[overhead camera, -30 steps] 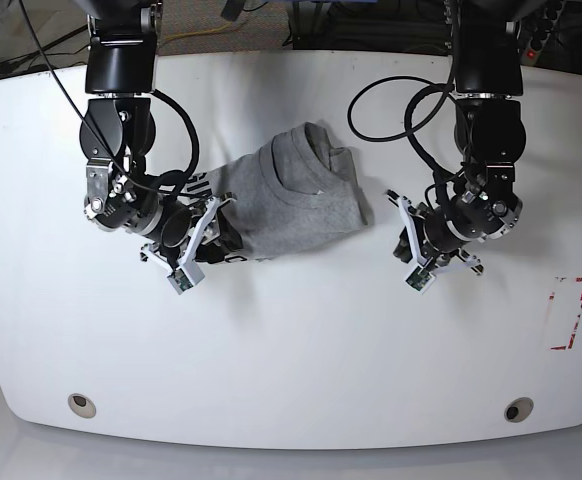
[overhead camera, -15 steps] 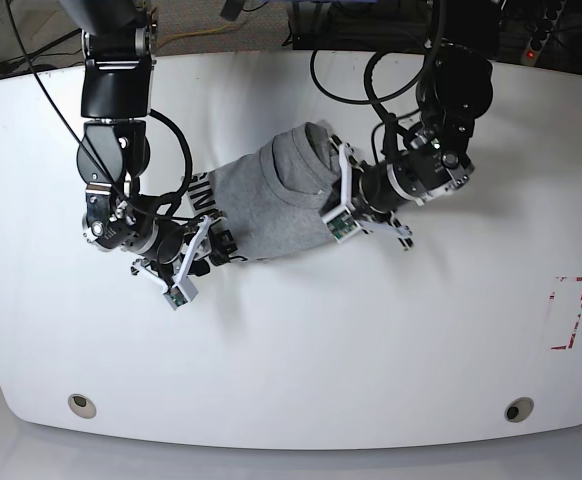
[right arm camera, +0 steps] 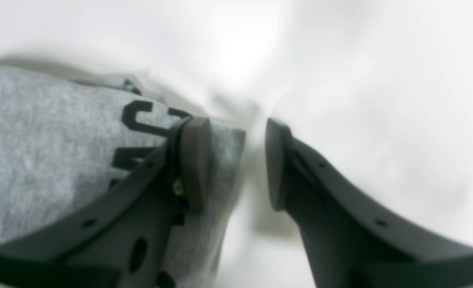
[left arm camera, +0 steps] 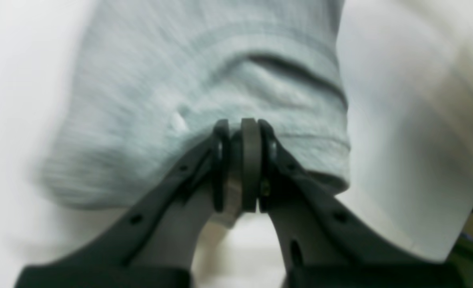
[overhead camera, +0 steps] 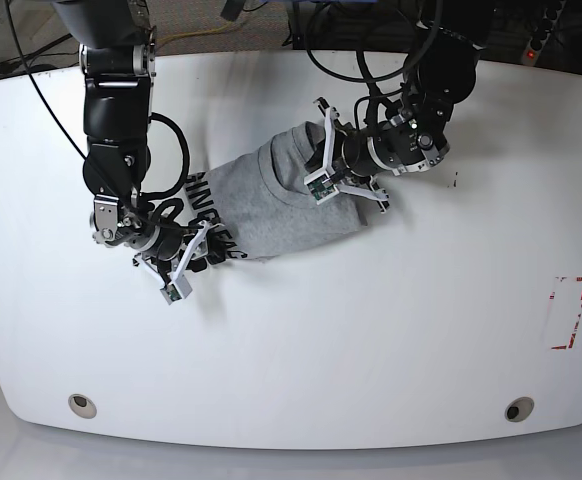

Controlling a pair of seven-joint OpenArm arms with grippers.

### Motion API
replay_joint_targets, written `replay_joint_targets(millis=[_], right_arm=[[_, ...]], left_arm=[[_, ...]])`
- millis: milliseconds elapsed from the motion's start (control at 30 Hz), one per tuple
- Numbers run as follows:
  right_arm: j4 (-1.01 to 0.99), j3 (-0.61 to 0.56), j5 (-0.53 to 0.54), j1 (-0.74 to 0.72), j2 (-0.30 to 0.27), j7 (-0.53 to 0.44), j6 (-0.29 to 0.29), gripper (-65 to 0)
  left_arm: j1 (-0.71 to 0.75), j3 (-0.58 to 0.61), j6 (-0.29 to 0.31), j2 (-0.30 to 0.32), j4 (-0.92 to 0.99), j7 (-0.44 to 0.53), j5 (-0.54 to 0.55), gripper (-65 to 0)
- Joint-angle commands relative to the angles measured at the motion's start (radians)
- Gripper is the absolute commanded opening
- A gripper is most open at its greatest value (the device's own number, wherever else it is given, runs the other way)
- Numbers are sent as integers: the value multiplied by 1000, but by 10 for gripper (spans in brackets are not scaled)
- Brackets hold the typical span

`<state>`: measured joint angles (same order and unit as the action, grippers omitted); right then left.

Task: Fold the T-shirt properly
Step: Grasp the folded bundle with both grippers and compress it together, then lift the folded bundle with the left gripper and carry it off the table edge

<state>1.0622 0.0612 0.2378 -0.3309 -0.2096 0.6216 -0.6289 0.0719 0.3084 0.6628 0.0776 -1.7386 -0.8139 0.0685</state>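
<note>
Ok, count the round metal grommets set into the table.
2. One grommet sits near the front edge of the table on the base view's left, the other grommet on its right. Arms may hide more.

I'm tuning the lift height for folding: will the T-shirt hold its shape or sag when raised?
Probably sag: the T-shirt lies bunched and creased on the table. Its fabric lies softly below the shut left gripper, so it looks light and floppy. Cotton knit seems unlikely to slip much.

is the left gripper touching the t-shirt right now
Not touching. The left wrist view shows the left gripper with its fingers closed together, hovering above the grey T-shirt.
</note>
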Motion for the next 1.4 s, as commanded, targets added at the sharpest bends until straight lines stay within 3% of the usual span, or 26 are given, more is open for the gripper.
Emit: replay_joint_targets(millis=[0, 100, 300, 500, 667, 867, 1067, 1367], right_arm=[[8, 4, -12, -23, -9, -13, -29, -447], [13, 6, -12, 5, -18, -12, -69, -447], [149, 7, -12, 92, -43, -3, -69, -447], [327, 7, -12, 183, -47, 94, -69, -447], [454, 4, -12, 258, -31, 133, -69, -447], [516, -2, -12, 289, 32, 205, -69, -447], [522, -163, -12, 301, 52, 220, -69, -449], [537, -341, -2, 301, 106, 220, -69, -449]], left_arm=[[-57, -53, -2, 3, 65, 20, 9, -613], [-96, -110, -2, 3, 125, 20, 9, -613], [-223, -174, -4, 27, 260, 18, 7, -613], [-292, -182, -4, 37, 285, 17, 7, -613], [-326, -182, -4, 37, 268, 14, 9, -613], [-317, -182, -4, 37, 145, 9, 7, -613], [-317, -179, -4, 29, 2, -124, 12, -613], [-257, -186, -4, 31, -60, -157, 11, -613]])
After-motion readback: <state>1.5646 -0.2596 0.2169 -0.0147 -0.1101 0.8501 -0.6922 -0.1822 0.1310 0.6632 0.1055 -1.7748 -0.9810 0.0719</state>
